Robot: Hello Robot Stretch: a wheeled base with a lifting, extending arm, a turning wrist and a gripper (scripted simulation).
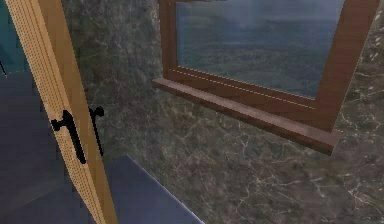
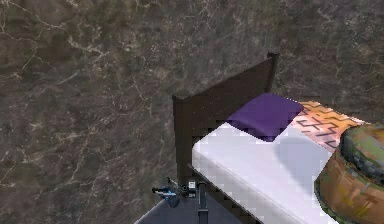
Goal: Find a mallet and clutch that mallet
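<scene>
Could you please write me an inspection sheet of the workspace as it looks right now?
Surface: dark blue floor; bed with white sheet, purple pillow and dark headboard.
Job's things: nothing seen.
Clutter: patterned blanket; round green-brown object by the bed at the arm side view's right edge.
Grippers: gripper low near the bed's corner; cannot tell whether it holds anything.
Cables: nothing seen.
Surroundings: dark marbled wall, wooden door with black handle, brown-framed window.

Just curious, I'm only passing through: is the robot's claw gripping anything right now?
Dark two-finger gripper: whether it holds anything cannot be told.
</scene>
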